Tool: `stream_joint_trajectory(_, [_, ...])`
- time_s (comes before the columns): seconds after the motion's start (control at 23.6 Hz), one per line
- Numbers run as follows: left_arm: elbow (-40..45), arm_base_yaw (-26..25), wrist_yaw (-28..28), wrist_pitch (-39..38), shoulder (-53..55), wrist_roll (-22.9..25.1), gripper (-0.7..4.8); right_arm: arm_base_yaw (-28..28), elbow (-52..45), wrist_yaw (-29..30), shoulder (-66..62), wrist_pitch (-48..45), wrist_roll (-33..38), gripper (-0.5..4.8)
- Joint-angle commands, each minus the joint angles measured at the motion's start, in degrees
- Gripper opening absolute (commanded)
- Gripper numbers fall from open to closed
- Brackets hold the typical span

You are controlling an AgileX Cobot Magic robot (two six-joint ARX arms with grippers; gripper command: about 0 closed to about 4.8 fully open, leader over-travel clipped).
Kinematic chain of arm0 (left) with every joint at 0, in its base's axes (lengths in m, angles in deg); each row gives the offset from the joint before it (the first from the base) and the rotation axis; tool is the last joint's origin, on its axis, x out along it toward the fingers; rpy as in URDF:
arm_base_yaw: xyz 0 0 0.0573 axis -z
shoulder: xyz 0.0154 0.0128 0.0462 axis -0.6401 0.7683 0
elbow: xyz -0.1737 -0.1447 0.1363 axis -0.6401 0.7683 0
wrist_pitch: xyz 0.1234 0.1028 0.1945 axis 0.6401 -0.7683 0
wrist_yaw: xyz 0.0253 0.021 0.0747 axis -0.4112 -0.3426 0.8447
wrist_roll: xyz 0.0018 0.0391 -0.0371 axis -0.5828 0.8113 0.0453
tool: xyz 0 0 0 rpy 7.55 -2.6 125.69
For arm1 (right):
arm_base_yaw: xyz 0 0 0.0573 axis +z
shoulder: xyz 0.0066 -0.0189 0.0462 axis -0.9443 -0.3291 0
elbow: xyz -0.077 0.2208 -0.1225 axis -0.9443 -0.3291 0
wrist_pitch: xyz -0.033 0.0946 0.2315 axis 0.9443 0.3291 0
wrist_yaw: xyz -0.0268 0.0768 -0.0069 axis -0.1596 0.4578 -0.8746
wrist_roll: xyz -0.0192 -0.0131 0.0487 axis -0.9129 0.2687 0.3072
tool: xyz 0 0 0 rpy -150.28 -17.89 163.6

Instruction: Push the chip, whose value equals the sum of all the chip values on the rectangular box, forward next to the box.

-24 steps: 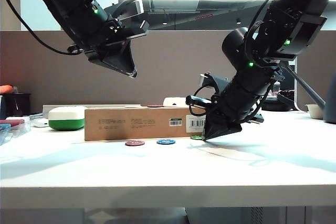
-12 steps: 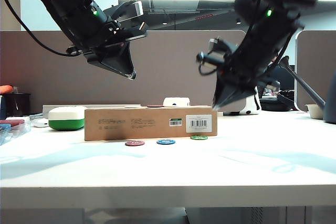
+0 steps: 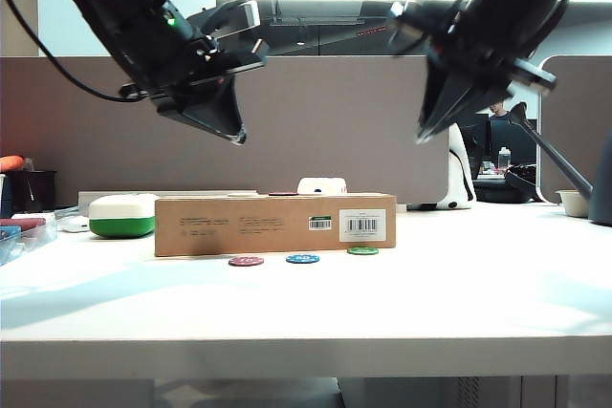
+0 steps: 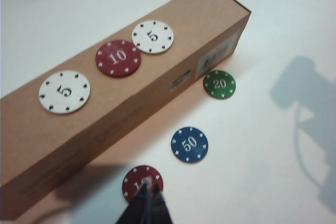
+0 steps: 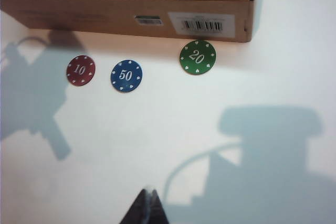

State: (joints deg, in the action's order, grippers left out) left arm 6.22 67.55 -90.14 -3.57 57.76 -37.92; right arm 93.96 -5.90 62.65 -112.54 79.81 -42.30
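The green chip [image 3: 362, 250] marked 20 [image 5: 197, 56] [image 4: 219, 84] lies on the white table right by the front of the rectangular box [image 3: 274, 224] [image 4: 105, 103] [image 5: 131, 3], near its barcode end. On the box top lie two white 5 chips [image 4: 64, 92] [image 4: 152, 36] and a red 10 chip [image 4: 118, 58]. My right gripper [image 3: 422, 136] [image 5: 148, 191] hangs shut and empty high above the table, right of the box. High over the box's left half, my left gripper [image 3: 243, 136] [image 4: 148, 184] is shut with nothing in it.
A blue 50 chip [image 3: 302, 258] [image 5: 126, 75] and a red 10 chip [image 3: 246, 260] [image 5: 80, 70] lie in a row in front of the box, farther from it than the green one. A white-and-green case [image 3: 121, 214] stands at the left behind the box.
My right gripper has risen from the table beside the green chip to high up on the right. The green chip stays by the box. The left arm is unmoved.
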Motion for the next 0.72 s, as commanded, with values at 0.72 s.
stream_joint_trajectory(0.72, [30.99, 0.13, -3.67, 2.89, -31.5, 0.22, -0.05, 1.81, -30.27, -0.76, 39.23, -6.45, 9.18, -0.08])
